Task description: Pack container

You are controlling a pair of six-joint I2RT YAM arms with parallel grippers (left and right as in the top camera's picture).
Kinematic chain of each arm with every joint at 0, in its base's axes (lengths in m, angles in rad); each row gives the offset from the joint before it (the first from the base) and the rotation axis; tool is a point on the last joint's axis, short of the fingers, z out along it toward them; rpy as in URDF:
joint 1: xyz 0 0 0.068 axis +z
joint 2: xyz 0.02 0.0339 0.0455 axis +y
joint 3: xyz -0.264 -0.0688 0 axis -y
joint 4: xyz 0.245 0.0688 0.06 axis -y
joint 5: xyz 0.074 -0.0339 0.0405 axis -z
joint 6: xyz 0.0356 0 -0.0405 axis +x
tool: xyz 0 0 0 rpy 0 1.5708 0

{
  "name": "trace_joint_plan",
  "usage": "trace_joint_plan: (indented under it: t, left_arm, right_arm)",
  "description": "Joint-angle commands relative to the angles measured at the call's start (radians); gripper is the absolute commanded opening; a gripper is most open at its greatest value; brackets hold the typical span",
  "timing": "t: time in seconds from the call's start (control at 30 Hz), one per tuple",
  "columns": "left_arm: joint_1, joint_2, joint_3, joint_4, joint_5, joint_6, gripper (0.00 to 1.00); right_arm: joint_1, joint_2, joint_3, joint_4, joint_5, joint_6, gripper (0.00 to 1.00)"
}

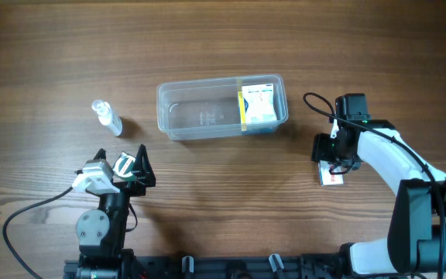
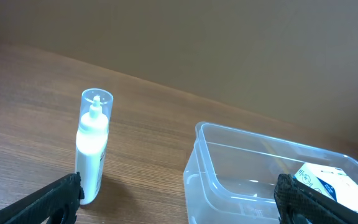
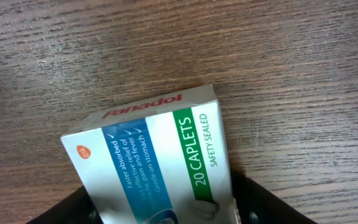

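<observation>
Panadol box (image 3: pixel 154 155) between right jaws, grip unclear: could slip short of container (image 1: pixel 200 116) at ten o'clock; left jaws open.

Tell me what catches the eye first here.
A clear plastic container sits mid-table, with a white and yellow box lying at its right end. To the right, a Panadol caplets box lies on the wood between the fingers of the right gripper. Left of the container stands a small white bottle under a clear cap.

One container (image 1: pixel 200 116), two boxes (image 1: pixel 258 105) (image 1: pixel 331 179), one bottle (image 1: pixel 107 118), one green-and-white item
</observation>
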Motion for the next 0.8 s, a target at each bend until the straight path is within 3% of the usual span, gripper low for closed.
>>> trace_joint_plan:
  t: [0.0, 0.13, 0.43, 0.77]
  left_arm:
    - [0.010, -0.007, -0.005, -0.002, 0.012, -0.008, 1.00]
    - [0.010, -0.007, -0.005, -0.002, 0.012, -0.008, 1.00]
    - [0.010, -0.007, -0.005, -0.002, 0.012, -0.008, 1.00]
    - [0.010, -0.007, -0.005, -0.002, 0.012, -0.008, 1.00]
  right_arm:
    - [0.000, 0.005, -0.029, -0.001, 0.017, -0.020, 0.58]
    - [0.000, 0.005, -0.029, 0.010, 0.016, -0.002, 0.46]
    - [0.000, 0.005, 0.014, 0.006, 0.012, 0.005, 0.44]
    - [0.001, -0.009, 0.267, -0.158, -0.003, -0.094, 0.47]
